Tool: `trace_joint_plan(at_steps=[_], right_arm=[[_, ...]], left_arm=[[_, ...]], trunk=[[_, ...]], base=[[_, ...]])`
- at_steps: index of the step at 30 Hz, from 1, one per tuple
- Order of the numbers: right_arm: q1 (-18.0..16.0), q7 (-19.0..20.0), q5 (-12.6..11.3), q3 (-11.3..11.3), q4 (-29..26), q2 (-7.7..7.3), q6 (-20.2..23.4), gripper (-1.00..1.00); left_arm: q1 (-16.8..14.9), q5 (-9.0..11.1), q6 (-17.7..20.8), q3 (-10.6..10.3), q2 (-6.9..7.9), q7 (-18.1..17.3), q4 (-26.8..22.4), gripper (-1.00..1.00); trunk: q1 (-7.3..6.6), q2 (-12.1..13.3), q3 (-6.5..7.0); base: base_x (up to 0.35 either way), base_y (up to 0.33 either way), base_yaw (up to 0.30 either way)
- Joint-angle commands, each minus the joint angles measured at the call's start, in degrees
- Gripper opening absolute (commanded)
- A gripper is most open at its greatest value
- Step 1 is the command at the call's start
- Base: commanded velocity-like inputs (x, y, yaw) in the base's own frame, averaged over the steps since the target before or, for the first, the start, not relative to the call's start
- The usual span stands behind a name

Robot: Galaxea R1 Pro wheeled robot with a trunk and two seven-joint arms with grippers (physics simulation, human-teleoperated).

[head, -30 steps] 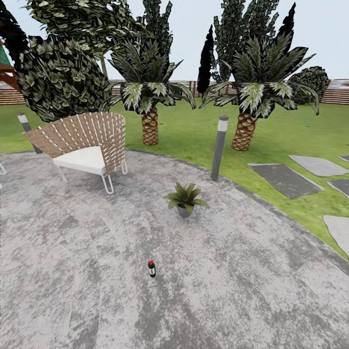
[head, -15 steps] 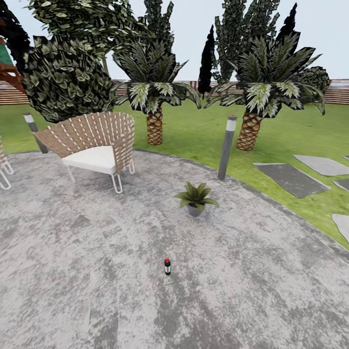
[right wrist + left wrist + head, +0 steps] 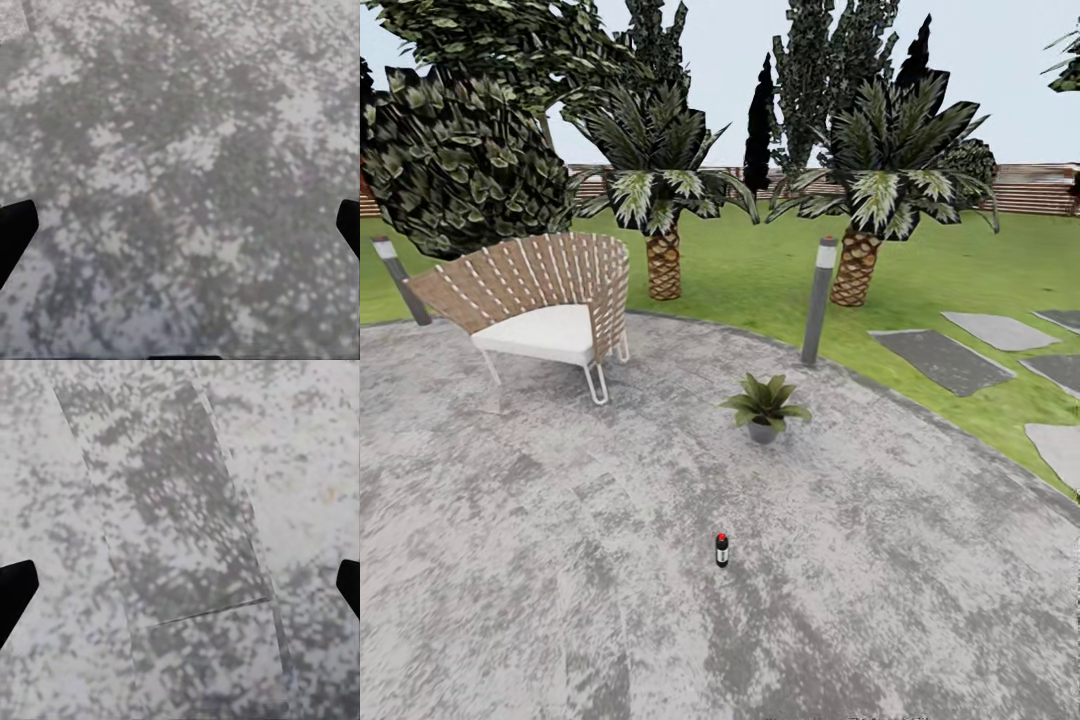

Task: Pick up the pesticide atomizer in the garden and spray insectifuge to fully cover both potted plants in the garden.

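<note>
**Atomizer upright on patio, both grippers wide and empty**

While you look out from the head camera, the small dark green-black pesticide atomizer with the red top (image 3: 722, 549) stands upright on the round mottled grey stone patio (image 3: 510, 560), near the lower middle of the view, nothing touching it.

One potted plant, a low rosette of broad green leaves in a little grey pot (image 3: 764, 408), sits farther out on the patio, beyond the bottle and slightly to its right, well apart from it. You've got just this one plant in frame.

Beyond the plant, a tall grey bollard lamp (image 3: 818, 300) stands at the patio edge where the green lawn (image 3: 760, 275) begins. A wicker chair with a white seat cushion (image 3: 545, 305) sits on the patio to the left. Two palms with scaly brown trunks (image 3: 857, 265) rise from the lawn, with a slatted brown fence (image 3: 1040, 188) behind. Flat grey stepping slabs (image 3: 940, 360) lie in the grass at right.

Left gripper (image 3: 180, 585): dark fingertips (image 3: 15, 592) at opposite edges of the wrist view, spread wide, just patio stone between them. Right gripper (image 3: 180, 225): same, fingertips (image 3: 15, 232) far apart over mottled stone, holding nothing.
</note>
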Motion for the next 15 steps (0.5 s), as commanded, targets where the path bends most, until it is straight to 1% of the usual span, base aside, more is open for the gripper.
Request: trace_joint_plan(at_steps=[1, 10, 15], right_arm=[[0.0, 0.0, 0.0, 0.0, 0.0, 0.00, -0.2, 1.00], [0.0, 0.0, 0.0, 0.0, 0.1, 0.00, -0.2, 1.00], [0.0, 0.0, 0.0, 0.0, 0.1, 0.00, -0.2, 1.00]], left_arm=[[0.0, 0.0, -0.2, 0.0, -0.01, 0.0, 0.0, 1.00], [0.0, 0.0, -0.2, 0.0, -0.01, 0.0, 0.1, 1.00], [0.0, 0.0, -0.2, 0.0, -0.01, 0.0, 0.1, 1.00]], trunk=[[-0.01, 0.0, -0.05], [-0.01, 0.0, -0.05], [-0.01, 0.0, -0.05]], base=[[0.000, 0.310, -0.232], [-0.001, 0.310, -0.234], [-0.063, 0.310, -0.234]])
